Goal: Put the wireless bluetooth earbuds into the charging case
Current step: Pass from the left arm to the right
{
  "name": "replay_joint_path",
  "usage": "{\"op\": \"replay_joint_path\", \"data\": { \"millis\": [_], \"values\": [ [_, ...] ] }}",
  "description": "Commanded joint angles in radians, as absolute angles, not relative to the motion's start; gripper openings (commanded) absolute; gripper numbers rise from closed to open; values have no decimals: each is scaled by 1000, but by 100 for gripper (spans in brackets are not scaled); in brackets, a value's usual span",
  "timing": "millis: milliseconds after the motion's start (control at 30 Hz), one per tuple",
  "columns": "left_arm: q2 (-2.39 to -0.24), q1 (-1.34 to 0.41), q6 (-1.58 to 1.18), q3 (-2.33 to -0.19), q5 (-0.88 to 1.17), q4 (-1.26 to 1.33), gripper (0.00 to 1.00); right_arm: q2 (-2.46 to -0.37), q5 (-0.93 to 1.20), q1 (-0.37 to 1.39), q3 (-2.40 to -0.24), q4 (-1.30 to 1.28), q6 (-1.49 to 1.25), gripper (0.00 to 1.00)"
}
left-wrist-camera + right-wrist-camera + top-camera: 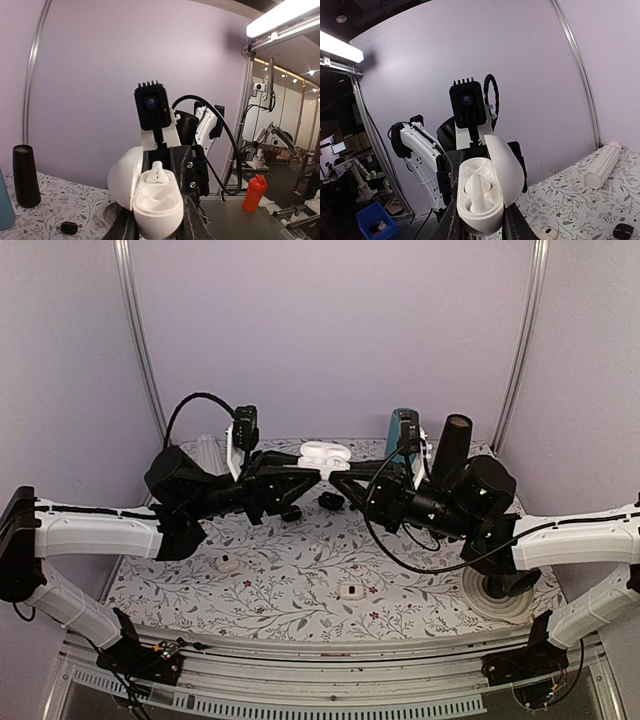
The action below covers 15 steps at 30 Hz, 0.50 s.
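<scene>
Grips the lid-open case [325, 452] between left claw [159, 221] and right claw [480, 222], both narrowed onto its sides, raised above the desk's [290, 612] far edge. Leaves one earbud [229, 563] [349, 590] lying nearer the near edge. Next, probably: free one claw, fetch an earbud.

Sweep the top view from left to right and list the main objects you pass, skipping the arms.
small white piece → charging case → teal bottle → black cylinder
</scene>
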<state>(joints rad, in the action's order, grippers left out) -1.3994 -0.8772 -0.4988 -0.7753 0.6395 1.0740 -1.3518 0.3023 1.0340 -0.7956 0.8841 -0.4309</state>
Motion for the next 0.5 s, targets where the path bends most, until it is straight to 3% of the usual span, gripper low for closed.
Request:
{"op": "replay_joint_path", "data": {
  "millis": [0, 400, 467],
  "values": [
    [-1391, -891, -472, -797, 637, 1044, 10, -1323, 274, 1040, -812, 890, -425, 8],
    [-1320, -886, -410, -768, 577, 912, 68, -1258, 202, 1040, -792, 851, -363, 3],
    [-1305, -884, -393, -762, 557, 876, 74, -1244, 182, 1039, -789, 829, -350, 3]
  ]
}}
